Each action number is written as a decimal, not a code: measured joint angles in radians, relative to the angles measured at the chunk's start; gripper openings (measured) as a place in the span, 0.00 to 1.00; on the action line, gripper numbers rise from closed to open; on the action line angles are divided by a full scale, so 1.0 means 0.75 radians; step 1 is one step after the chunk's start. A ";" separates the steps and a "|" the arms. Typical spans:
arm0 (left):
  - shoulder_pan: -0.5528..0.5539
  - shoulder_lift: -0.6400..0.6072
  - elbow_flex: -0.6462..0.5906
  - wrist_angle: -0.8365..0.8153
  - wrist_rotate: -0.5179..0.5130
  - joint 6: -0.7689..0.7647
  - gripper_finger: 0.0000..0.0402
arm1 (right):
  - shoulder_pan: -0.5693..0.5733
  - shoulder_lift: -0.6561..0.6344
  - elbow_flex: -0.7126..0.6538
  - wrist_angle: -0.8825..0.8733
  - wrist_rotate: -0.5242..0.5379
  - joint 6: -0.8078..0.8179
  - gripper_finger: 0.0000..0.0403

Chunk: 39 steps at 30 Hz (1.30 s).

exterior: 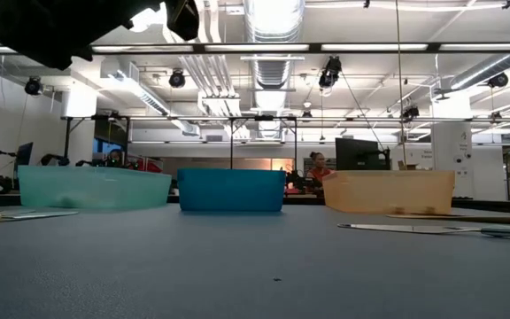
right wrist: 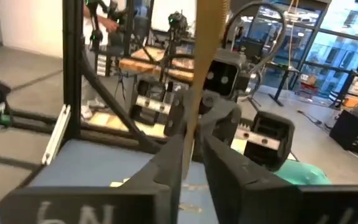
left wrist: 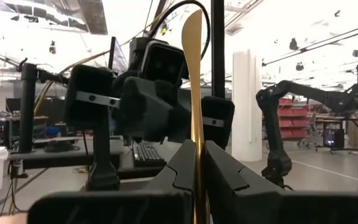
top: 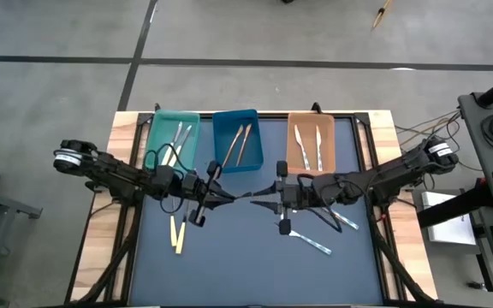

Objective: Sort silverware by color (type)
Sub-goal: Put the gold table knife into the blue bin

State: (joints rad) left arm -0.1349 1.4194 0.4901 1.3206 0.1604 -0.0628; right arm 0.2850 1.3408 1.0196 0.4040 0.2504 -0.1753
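As the two arms meet above mid-bench: a hand-over of one tan utensil (left wrist: 192,93) is in progress.
Left gripper (top: 215,198): fingers clamped on it.
Right gripper (top: 255,196): fingers narrowly parted around it.
Next: probably carry it to the blue tray (top: 255,141).

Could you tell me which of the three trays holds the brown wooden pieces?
The blue tray, the middle one of the row: two tan-brown pieces lie in it. The teal tray holds cream-handled ones and the orange tray holds silver ones.
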 joint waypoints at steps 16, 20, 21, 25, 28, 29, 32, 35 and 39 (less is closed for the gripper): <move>0.000 0.155 0.165 0.021 0.000 0.001 0.00 | -0.012 0.031 0.077 0.007 -0.069 -0.071 0.47; 0.001 0.184 0.188 0.022 0.000 0.001 0.00 | -0.012 0.032 0.077 0.008 -0.069 -0.081 0.43; 0.001 0.188 0.194 0.026 0.000 0.002 0.00 | -0.012 0.032 0.077 0.009 -0.069 -0.086 0.40; 0.001 0.195 0.201 0.025 0.000 0.002 0.00 | -0.013 0.032 0.078 0.010 -0.097 -0.100 0.28; 0.001 0.195 0.199 0.035 0.008 0.002 0.00 | -0.017 0.032 0.078 0.024 -0.158 -0.100 0.18; 0.000 0.195 0.196 0.039 0.007 0.002 0.00 | -0.018 0.032 0.078 0.030 -0.168 -0.100 0.15; 0.000 0.195 0.195 0.041 0.009 0.002 0.00 | -0.020 0.032 0.078 0.034 -0.168 -0.114 0.05; 0.000 0.195 0.195 0.041 0.011 -0.001 0.00 | -0.019 0.032 0.078 0.034 -0.170 -0.121 0.04; 0.000 0.194 0.201 0.042 0.009 -0.019 0.03 | -0.019 0.032 0.078 0.043 -0.170 -0.121 0.03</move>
State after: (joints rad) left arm -0.1349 1.5650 0.6405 1.3518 0.1671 -0.0769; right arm 0.2707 1.3650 1.0779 0.4365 0.1227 -0.2657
